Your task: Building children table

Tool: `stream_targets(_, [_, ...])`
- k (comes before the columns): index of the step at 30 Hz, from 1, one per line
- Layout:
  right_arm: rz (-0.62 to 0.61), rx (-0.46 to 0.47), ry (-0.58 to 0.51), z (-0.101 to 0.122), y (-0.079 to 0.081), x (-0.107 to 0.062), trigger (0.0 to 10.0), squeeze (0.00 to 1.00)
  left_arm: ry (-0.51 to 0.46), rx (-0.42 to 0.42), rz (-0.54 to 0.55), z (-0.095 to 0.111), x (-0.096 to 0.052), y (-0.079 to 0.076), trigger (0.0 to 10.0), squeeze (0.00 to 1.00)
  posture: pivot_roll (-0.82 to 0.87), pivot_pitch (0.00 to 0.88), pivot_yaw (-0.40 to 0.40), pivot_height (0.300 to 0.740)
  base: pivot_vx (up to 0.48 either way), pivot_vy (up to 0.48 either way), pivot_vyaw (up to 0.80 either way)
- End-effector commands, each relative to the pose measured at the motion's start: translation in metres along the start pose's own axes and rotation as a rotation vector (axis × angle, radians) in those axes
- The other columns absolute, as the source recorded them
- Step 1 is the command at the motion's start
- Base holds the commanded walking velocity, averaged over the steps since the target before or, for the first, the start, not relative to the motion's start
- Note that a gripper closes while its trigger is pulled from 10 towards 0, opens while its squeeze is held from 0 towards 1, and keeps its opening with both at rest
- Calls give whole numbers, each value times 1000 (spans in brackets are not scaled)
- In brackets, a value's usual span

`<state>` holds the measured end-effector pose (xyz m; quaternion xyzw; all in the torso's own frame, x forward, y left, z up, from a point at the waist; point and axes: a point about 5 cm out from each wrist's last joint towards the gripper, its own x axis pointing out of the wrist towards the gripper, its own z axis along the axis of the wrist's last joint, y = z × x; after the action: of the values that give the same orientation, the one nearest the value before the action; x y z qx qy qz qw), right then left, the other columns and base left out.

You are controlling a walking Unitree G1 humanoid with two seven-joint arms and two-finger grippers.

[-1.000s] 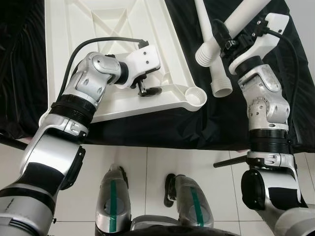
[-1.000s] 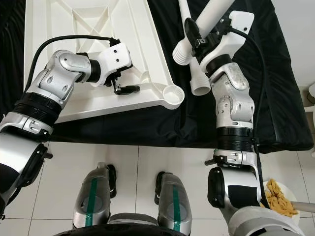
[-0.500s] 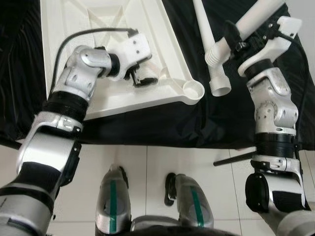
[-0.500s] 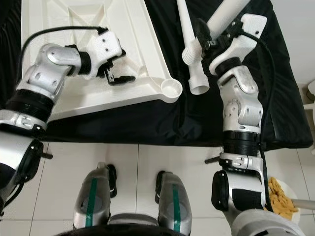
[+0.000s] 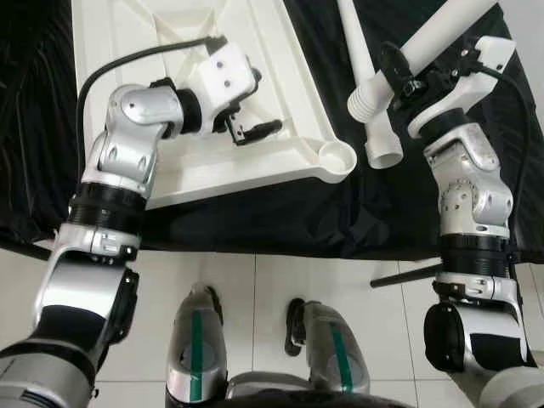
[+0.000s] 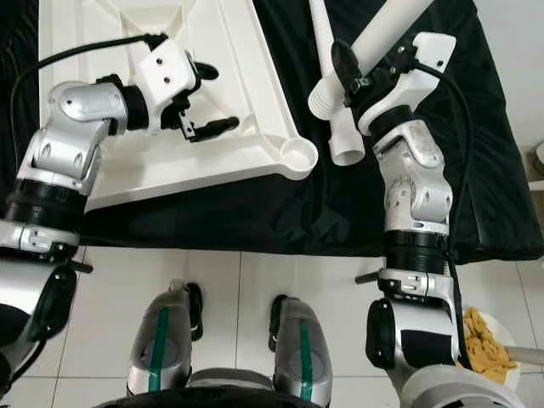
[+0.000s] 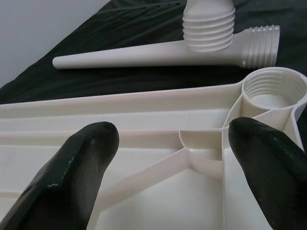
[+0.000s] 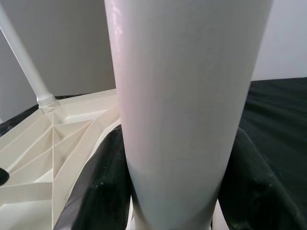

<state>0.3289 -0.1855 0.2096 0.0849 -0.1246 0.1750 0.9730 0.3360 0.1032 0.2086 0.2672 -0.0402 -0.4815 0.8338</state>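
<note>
Assembly under way: right tool clamped on a white threaded plastic leg at two o'clock, above the upturned white ribbed children's table panel's empty corner socket; left tool hovers apart; one leg already seated.

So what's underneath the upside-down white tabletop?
The tabletop rests on a black cloth, visible around its near and right edges. Whatever the cloth covers stays hidden. Beside it on the cloth lies a loose white leg.
</note>
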Motion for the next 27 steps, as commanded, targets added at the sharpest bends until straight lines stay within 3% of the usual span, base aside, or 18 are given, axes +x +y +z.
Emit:
stream_targets(1, [5, -7, 13, -3, 0, -1, 10000, 0, -20, -53, 194, 1, 0, 5, 10000, 0, 18, 72, -5, 740, 0, 0, 0])
stream_targets(7, [8, 26, 41, -12, -1, -3, 10000, 0, -83, -180, 136, 10, 12, -15, 10000, 0, 27, 68, -13, 740, 0, 0, 0])
stream_targets(10, [-2, 27, 41, -13, -2, -4, 10000, 0, -82, -198, 122, 8, 16, -22, 10000, 0, 29, 65, -17, 740, 0, 0, 0])
stream_targets(14, [-47, 21, 4, -13, -10, -5, 10000, 0, -45, -265, 59, 0, 28, -45, 10000, 0, 29, 60, -17, 740, 0, 0, 0])
stream_targets(20, [-72, 27, -31, -10, -15, -6, 10000, 0, -31, -254, 12, -1, 32, -58, 10000, 0, 28, 57, -18, 740, 0, 0, 0])
stream_targets(24, [-112, 14, -39, -9, -22, -8, 10000, 0, -18, -247, -76, -1, 32, -76, 10000, 0, 25, 52, -14, 740, 0, 0, 0])
stream_targets(27, [-114, 11, -37, -9, -23, -8, 10000, 0, -17, -251, -87, -1, 32, -78, 10000, 0, 25, 51, -13, 740, 0, 0, 0])
